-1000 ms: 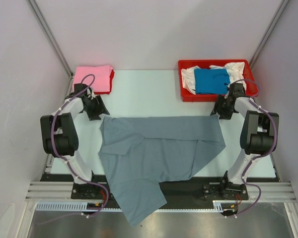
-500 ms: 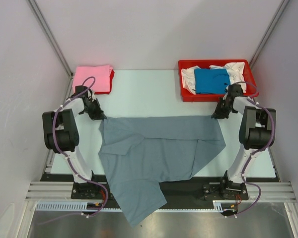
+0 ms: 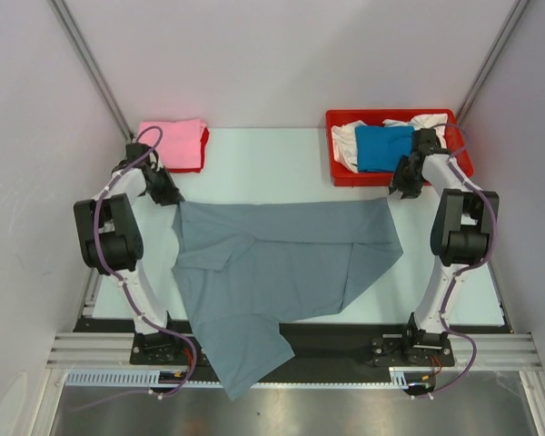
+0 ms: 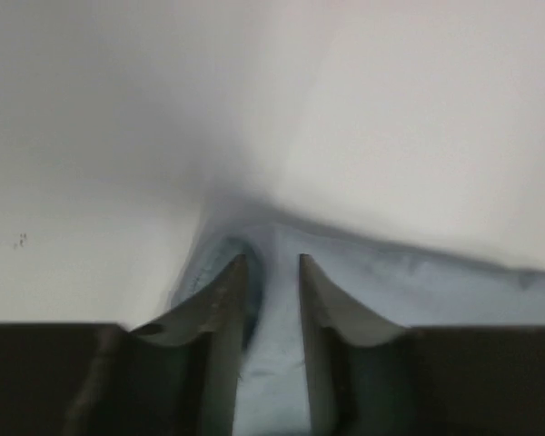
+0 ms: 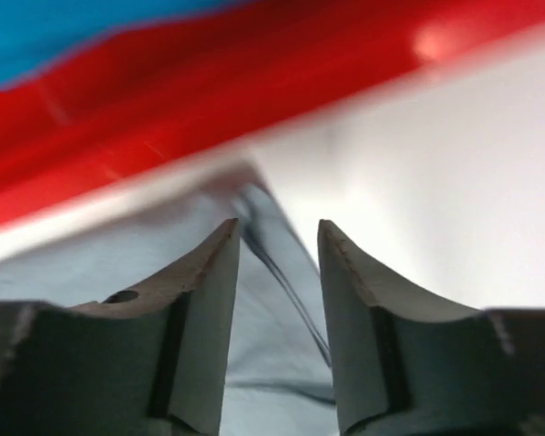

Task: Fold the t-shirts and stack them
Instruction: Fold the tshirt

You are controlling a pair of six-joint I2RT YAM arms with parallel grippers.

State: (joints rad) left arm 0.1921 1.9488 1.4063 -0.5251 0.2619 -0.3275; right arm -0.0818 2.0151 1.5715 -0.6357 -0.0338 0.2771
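Pale worktop carries everything. Slate grey t-shirt lies spread across its middle, creased, with its right part folded in and its near end hanging over the front edge between the arm bases. Red tray sits at the far right corner, holding a white t-shirt with a bright blue t-shirt on top. Folded pink t-shirt at the far left corner lies on a red t-shirt. Left pincer is slightly open at the grey shirt's far left corner, cloth between narrow fingers. Right pincer is open at the far right corner, just beside the tray's front wall.
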